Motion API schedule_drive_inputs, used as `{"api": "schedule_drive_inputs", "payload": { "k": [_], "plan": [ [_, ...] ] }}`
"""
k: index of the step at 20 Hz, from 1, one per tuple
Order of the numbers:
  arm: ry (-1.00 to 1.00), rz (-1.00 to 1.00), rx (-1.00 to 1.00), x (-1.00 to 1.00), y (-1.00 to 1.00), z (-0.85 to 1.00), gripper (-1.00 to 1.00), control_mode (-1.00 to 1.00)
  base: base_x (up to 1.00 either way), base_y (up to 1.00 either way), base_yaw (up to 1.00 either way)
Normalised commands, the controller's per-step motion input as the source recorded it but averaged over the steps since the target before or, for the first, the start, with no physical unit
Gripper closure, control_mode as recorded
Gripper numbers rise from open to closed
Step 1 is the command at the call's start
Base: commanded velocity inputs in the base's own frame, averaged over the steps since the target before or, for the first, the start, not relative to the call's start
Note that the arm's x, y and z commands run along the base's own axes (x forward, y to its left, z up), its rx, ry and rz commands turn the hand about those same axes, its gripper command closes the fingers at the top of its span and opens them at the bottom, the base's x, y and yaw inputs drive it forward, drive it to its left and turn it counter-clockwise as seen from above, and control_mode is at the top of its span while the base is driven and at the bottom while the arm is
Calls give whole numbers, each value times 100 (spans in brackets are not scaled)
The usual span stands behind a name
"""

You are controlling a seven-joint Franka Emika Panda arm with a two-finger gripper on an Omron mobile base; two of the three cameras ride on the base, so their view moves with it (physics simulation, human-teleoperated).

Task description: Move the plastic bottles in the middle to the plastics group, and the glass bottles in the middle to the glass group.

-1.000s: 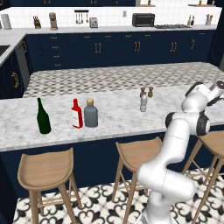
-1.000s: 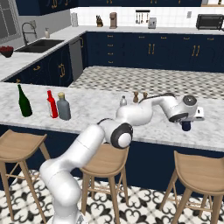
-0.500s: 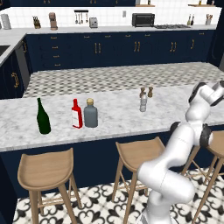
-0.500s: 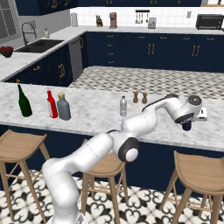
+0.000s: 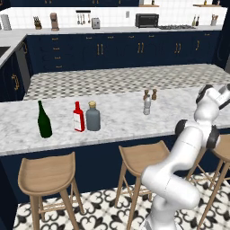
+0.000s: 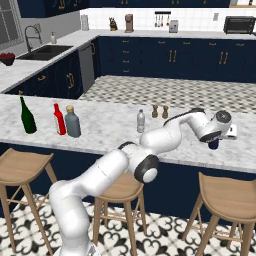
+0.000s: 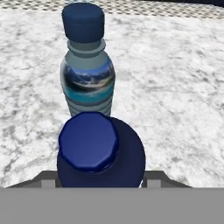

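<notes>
The navy blue bottle (image 7: 103,162) stands close under the hand, its cap (image 7: 89,141) facing the camera. My gripper (image 7: 101,177) is open around it, one finger tip on each side. Just beyond it stands the grey-blue plastics bottle (image 7: 86,81) with its dark cap. From the right base the gripper (image 6: 216,140) is at the counter's right end, over the navy bottle (image 6: 214,145). The slim clear bottle (image 6: 141,121) (image 5: 147,105) stands mid-counter. The squat grey bottle (image 5: 93,117) (image 6: 72,123) stands beside the red flat bottle (image 5: 78,117) and near the green wine bottle (image 5: 44,120).
Two brown-topped shakers (image 5: 149,94) (image 6: 160,111) stand just behind the clear bottle. Wooden stools (image 5: 140,158) line the near side of the marble counter (image 5: 121,121). Bare marble lies between the clear bottle and the gripper.
The arm has swung a little to the right and its elbow has turned, while the navy bottle has stayed where it stood. The other bottles have not moved.
</notes>
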Motion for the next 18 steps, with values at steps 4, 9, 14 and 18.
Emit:
{"api": "schedule_drive_inputs", "payload": {
  "k": [4, 9, 14, 18],
  "plan": [
    [0, 0, 0, 0, 0, 0, 100, -100, 0, 0, 0],
    [0, 0, 0, 0, 0, 0, -100, -100, 0, 0, 0],
    [0, 0, 0, 0, 0, 0, -100, -100, 0, 0, 0],
    [0, 0, 0, 0, 0, 1, -100, -100, 0, 0, 0]
  ]
}}
